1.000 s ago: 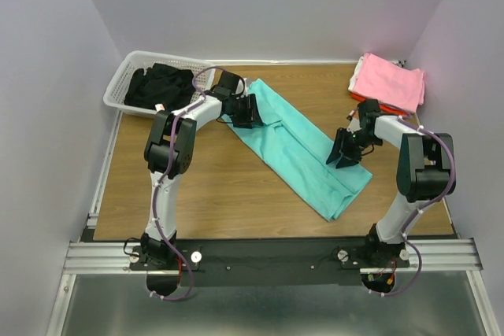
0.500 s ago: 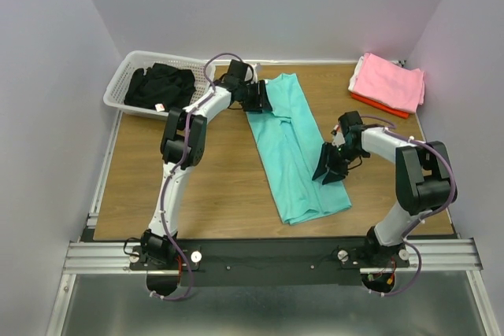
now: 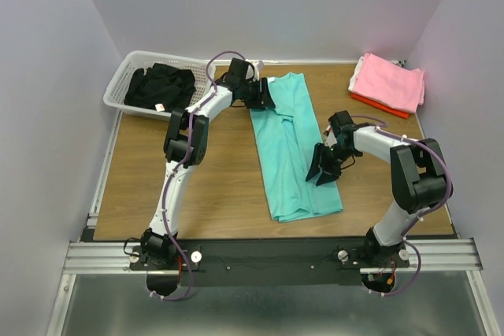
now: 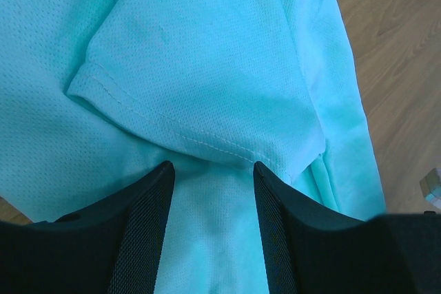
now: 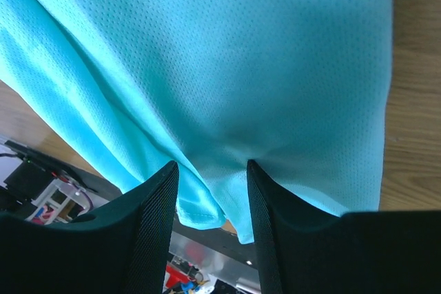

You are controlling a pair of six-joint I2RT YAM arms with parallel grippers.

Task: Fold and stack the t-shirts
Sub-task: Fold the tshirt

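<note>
At the far left you have the white basket (image 3: 116,94) with dark cloth (image 3: 161,86) heaped in it; which garments these are is hard to make out. Your left gripper (image 3: 264,98) sits at the far end of the turquoise t-shirt (image 3: 295,155), which lies as a long folded strip down the middle of the table (image 3: 213,186). Its fingers (image 4: 148,225) stand partly apart, pressing on the cloth just below a sleeve hem. Your right gripper (image 3: 319,172) presses on the strip near its right edge likewise, and cloth fills its wrist view. At the far right a pink t-shirt (image 3: 387,80) covers a red-orange t-shirt (image 3: 378,105), of which only an edge shows
</note>
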